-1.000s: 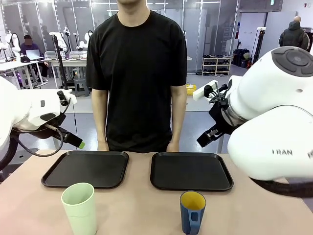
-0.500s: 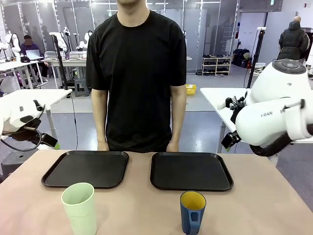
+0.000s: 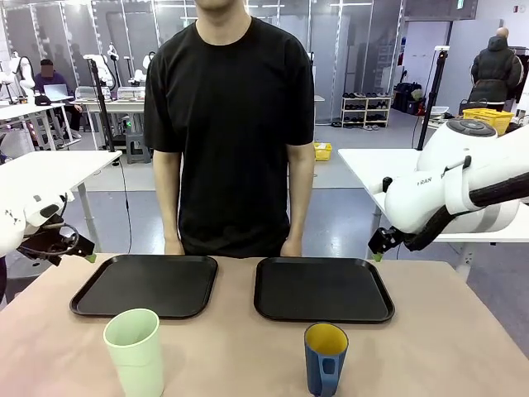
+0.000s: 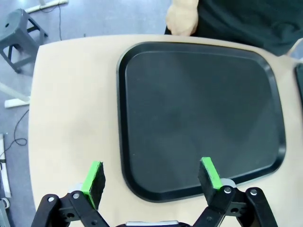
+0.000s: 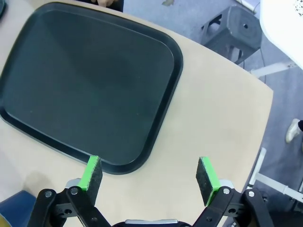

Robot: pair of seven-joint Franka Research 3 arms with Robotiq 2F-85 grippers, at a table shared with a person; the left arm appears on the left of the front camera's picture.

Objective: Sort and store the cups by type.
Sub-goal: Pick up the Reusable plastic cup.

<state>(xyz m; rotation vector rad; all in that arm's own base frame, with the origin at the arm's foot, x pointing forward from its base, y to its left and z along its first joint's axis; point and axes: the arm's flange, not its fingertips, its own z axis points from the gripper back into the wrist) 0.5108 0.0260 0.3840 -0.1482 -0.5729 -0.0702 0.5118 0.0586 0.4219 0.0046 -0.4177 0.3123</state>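
As I judge it, the sorting has not yet begun. Both cups stand on the bare table at its near edge, and neither sits on a tray. The pale-green tumbler is near left, just in front of the left tray. It is tall, handleless, upright and open-mouthed, with smooth, slightly tapering plastic walls. The dark-blue mug is near right, just in front of the right tray. It is shorter, yellow inside and also upright, and its handle faces my side. Both black trays lie bare side by side at the far half of the table. A person stands behind them with hands resting at the far edge. My left gripper hangs above the left end of the table over the left tray's outer rim, fingers spread wide and holding nothing. My right gripper hovers likewise over the right tray's outer corner, jaws wide apart and empty. Both are well apart from the cups, so every pick and every placement is left to do.
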